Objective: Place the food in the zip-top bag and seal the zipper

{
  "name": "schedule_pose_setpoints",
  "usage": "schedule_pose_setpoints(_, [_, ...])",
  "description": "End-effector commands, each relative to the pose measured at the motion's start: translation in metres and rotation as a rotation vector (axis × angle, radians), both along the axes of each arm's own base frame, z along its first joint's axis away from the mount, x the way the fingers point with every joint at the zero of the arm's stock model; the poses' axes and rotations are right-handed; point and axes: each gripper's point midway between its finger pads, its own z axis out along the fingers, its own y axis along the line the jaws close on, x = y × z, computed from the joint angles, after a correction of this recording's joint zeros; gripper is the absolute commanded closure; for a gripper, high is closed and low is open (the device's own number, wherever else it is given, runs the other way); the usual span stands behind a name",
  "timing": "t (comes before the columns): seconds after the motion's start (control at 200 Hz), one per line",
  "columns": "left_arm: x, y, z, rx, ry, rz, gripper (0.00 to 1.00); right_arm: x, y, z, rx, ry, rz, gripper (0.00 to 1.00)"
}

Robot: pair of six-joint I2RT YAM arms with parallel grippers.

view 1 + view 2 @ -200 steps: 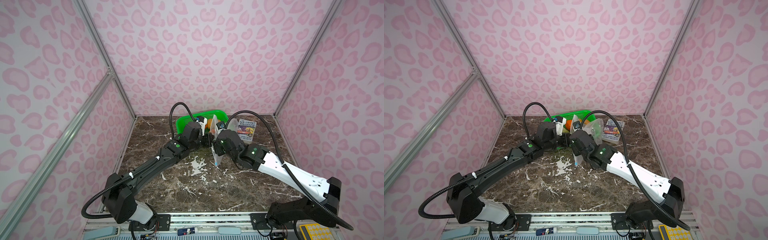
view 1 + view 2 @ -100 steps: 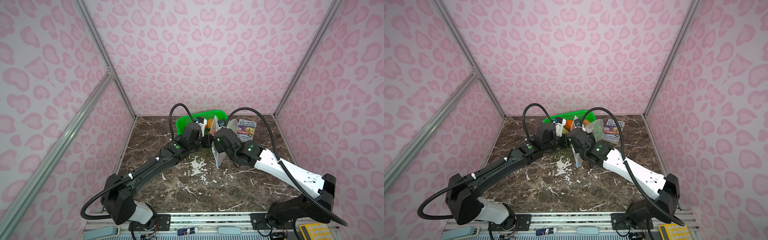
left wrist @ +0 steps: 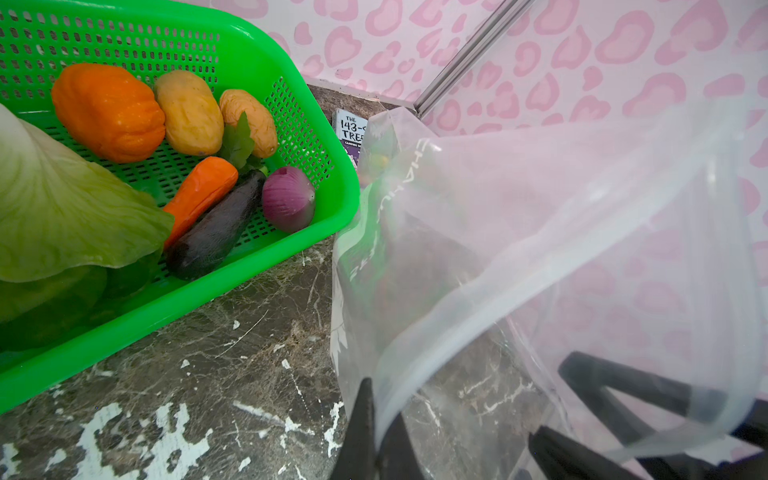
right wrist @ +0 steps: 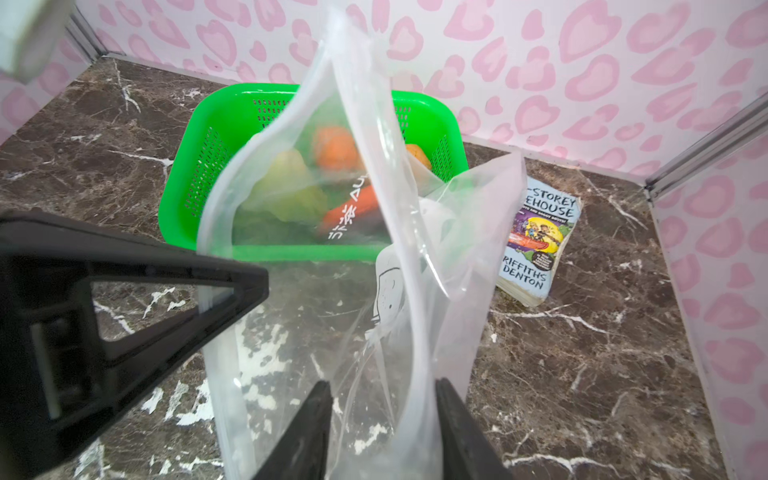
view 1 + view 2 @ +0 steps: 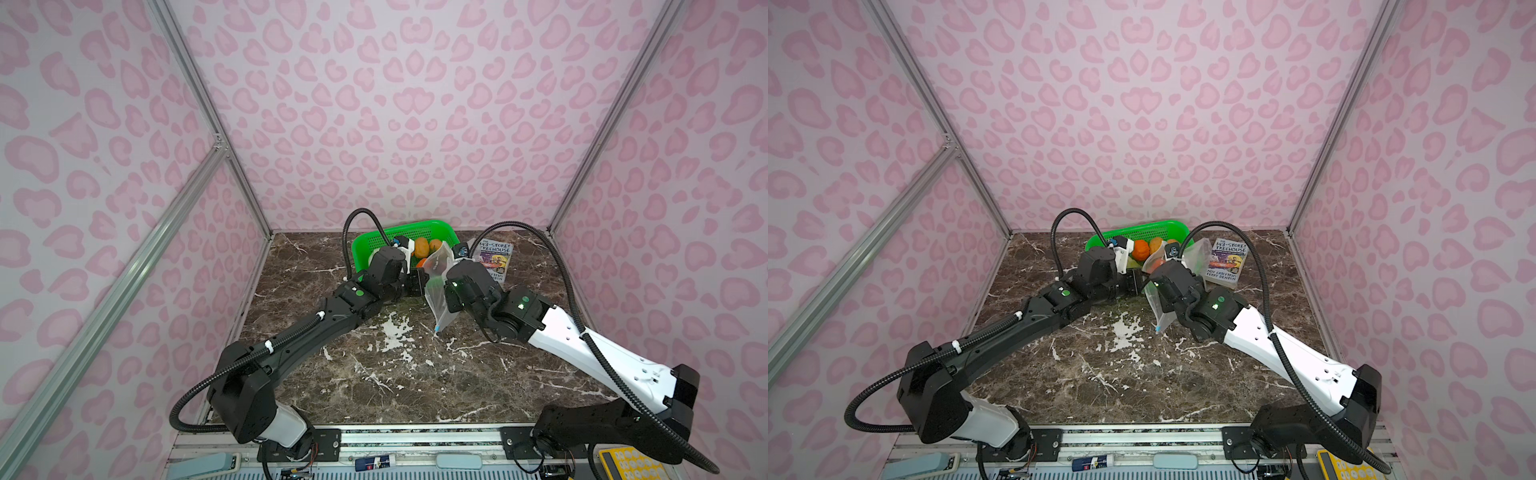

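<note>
The clear zip-top bag (image 5: 437, 291) (image 5: 1160, 307) stands on edge between my two grippers, mouth open and empty. Its zipper strip (image 4: 216, 232) ends in a blue slider (image 5: 435, 332) near the table. My left gripper (image 3: 380, 399) is shut on one lip of the mouth. My right gripper (image 4: 382, 388) is open, jaws straddling the other lip without pinching it. The food lies in the green basket (image 3: 249, 37): pumpkin (image 3: 108, 112), two potatoes (image 3: 189, 112), carrot (image 3: 199, 195), eggplant (image 3: 216, 232), onion (image 3: 288, 198), cabbage (image 3: 54, 208), green leaf (image 3: 237, 143).
The green basket (image 5: 399, 230) sits against the back wall, just behind the bag. A paperback book (image 5: 494, 257) (image 4: 536, 241) lies flat to its right. Pink patterned walls close in the marble table (image 5: 395, 382) on three sides.
My right gripper has moved right, away from the left one, spreading the bag's mouth, and its jaws have narrowed. The left gripper has kept its hold and has not moved.
</note>
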Motion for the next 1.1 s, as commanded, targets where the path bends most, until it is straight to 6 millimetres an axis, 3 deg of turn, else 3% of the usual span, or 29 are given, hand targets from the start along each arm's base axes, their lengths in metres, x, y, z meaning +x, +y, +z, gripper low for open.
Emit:
schedule_pose_setpoints(0.0, [-0.004, -0.008, 0.018, -0.064, -0.047, -0.046, 0.97, 0.001, -0.010, -0.016, 0.097, 0.089, -0.007, 0.86])
schedule_pose_setpoints(0.075, [-0.012, -0.015, 0.026, -0.091, -0.061, -0.101, 0.97, 0.005, -0.024, -0.013, 0.166, 0.093, -0.017, 1.00])
schedule_pose_setpoints(0.16, [-0.022, -0.026, 0.026, -0.122, -0.040, -0.169, 0.97, 0.008, -0.038, 0.001, 0.208, 0.075, -0.023, 1.00])
schedule_pose_setpoints(0.32, [-0.034, -0.056, 0.003, -0.140, 0.060, -0.266, 0.97, 0.003, -0.049, 0.035, 0.229, 0.033, 0.021, 1.00])
schedule_pose_setpoints(0.51, [-0.041, -0.083, -0.012, -0.152, 0.118, -0.324, 0.97, -0.010, -0.060, 0.047, 0.205, 0.036, 0.025, 1.00])
schedule_pose_setpoints(0.65, [-0.032, -0.082, -0.038, -0.097, 0.152, -0.283, 0.97, -0.007, -0.053, 0.024, 0.211, 0.092, 0.034, 1.00])
schedule_pose_setpoints(0.86, [-0.017, -0.065, -0.087, -0.004, 0.226, -0.208, 0.97, 0.006, -0.042, -0.042, 0.314, 0.199, 0.002, 1.00])
schedule_pose_setpoints(0.965, [-0.012, -0.057, -0.091, -0.002, 0.235, -0.194, 0.96, 0.011, -0.036, -0.058, 0.373, 0.215, 0.012, 1.00])
schedule_pose_setpoints(1.1, [-0.003, -0.044, -0.075, 0.001, 0.189, -0.166, 0.95, 0.018, -0.035, -0.066, 0.393, 0.224, 0.022, 1.00])
